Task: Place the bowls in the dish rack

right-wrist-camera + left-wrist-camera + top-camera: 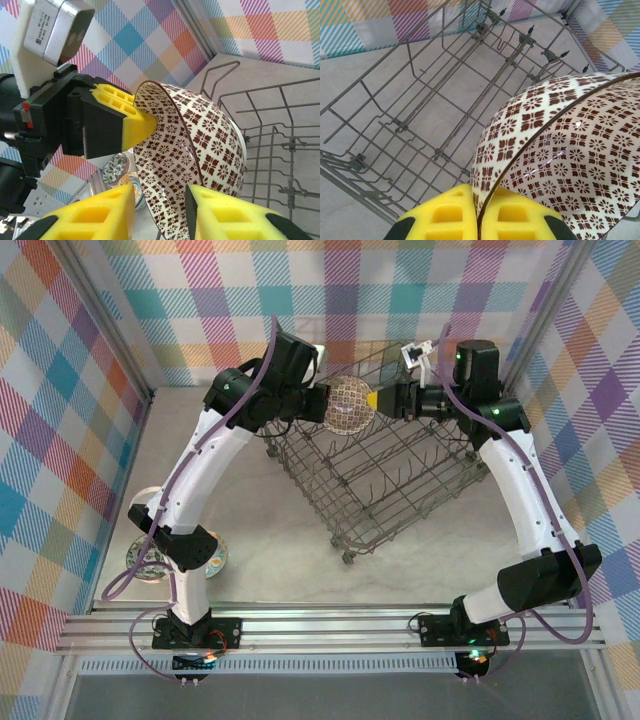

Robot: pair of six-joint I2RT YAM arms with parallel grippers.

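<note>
Bowl (347,405) likely slick, breakable; hold by rim. Left gripper (479,215) clamps the rim. The right gripper (160,196) straddles it, jaws apart.

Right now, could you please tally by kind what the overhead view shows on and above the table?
Bowls: 4 (brown-patterned bowl held up; far bowl, floral bowl and half-hidden bowl lying at left)
Dish rack: 1
Grippers: 2 (left gripper, right gripper)
Total: 7
</note>
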